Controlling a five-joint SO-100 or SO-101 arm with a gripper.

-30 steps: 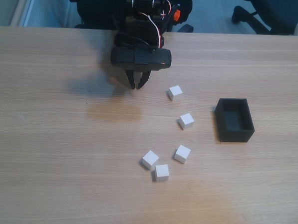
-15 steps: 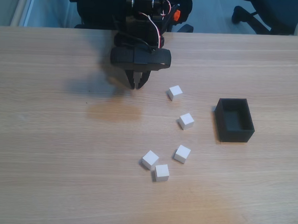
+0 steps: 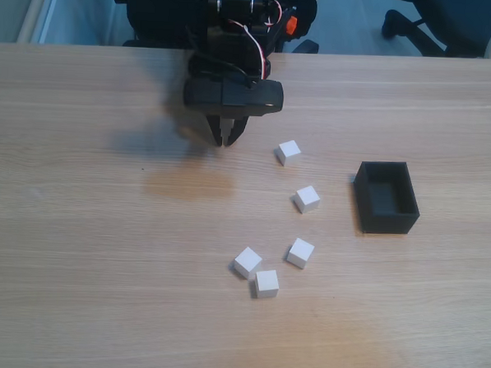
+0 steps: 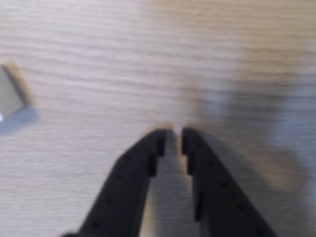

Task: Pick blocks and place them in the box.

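Several white blocks lie on the wooden table in the fixed view: one [image 3: 288,152] just right of my gripper, one [image 3: 306,199] below it, and three lower down [image 3: 300,253], [image 3: 247,262], [image 3: 266,282]. The black box [image 3: 388,220] stands open-topped at the right with nothing visible inside. My black gripper [image 3: 226,138] hangs near the table's far side, left of the nearest block, pointing down. In the wrist view the gripper [image 4: 174,136] is shut with nothing between its fingers, and a white block [image 4: 10,96] shows at the left edge.
The arm's base and wires [image 3: 242,19] sit at the table's far edge. A dark office chair [image 3: 435,21] stands beyond the table at the upper right. Bare wood stretches across the table's left half and front.
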